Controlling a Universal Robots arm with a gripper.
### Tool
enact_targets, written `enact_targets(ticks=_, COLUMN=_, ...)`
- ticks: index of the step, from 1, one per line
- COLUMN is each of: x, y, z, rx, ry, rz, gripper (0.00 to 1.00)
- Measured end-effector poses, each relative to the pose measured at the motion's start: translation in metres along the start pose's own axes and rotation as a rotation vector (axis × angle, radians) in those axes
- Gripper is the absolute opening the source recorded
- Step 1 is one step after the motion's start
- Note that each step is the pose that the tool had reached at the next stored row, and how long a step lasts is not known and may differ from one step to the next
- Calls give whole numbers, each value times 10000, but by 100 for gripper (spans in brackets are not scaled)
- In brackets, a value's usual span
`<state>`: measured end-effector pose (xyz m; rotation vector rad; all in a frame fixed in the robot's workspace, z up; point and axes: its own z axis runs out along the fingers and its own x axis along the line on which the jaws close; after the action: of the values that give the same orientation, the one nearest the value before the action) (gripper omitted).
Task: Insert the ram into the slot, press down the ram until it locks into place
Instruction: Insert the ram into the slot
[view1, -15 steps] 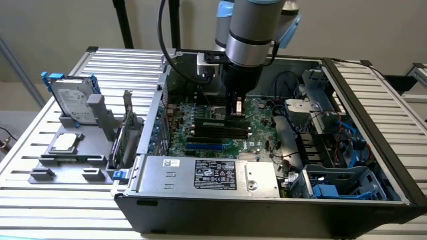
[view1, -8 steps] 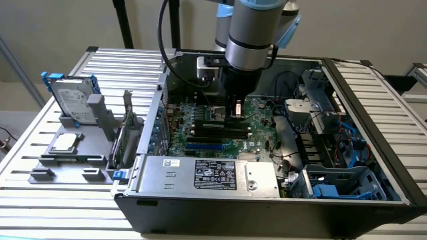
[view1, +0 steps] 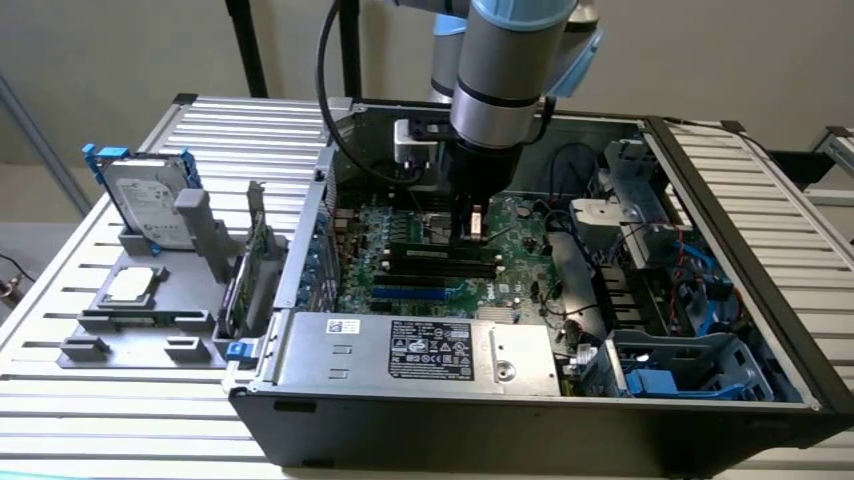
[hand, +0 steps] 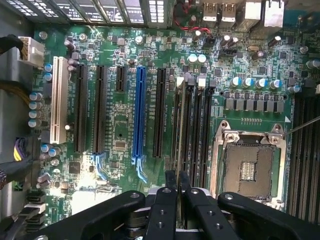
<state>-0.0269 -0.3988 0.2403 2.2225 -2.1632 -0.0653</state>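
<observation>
End effector (view1: 467, 228) is hanging straight down off the arm into the open computer case (view1: 534, 420), fingers pulled in narrow and pinched on the ram (hand: 180, 150), which looks like a thin pale edge running away from the fingertips (hand: 170, 176). That grip makes sense: holding the stick by its flat sides keeps it upright on its long edge, so it can go down into the slot (hand: 180, 82) lengthwise. The ram lies right along the first of the black memory slots, between the long black expansion slot and the CPU socket (hand: 248, 170), well off from the blue slot (hand: 139, 112). Whether it's already bottomed out or just sitting on top of the slot is honestly impossible to tell. The wrist view is the useful one for line-up, since it looks down the fingers onto the motherboard (hand: 120, 145) and shows the stick parallel with the slot bank. The exterior view gives the bigger picture: the arm vertical, the slots (view1: 441, 258) just under the end effector, and the case sitting on the slatted surface (view1: 134, 400) beside a parts holder with a hard drive (view1: 144, 200)
</observation>
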Motion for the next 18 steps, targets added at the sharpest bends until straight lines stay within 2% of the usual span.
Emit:
enact_targets(ticks=3, x=0, y=-1, z=10, rx=9, ry=-59, rz=-3, gripper=13)
enact_targets(ticks=9, x=0, y=-1, z=22, rx=35, ry=-66, rz=-5, gripper=13)
enact_targets(ticks=16, x=5, y=0, z=29, rx=200, ry=-64, rz=-5, gripper=13)
enact_targets(ticks=18, x=9, y=2, z=32, rx=223, ry=-64, rz=-6, gripper=13)
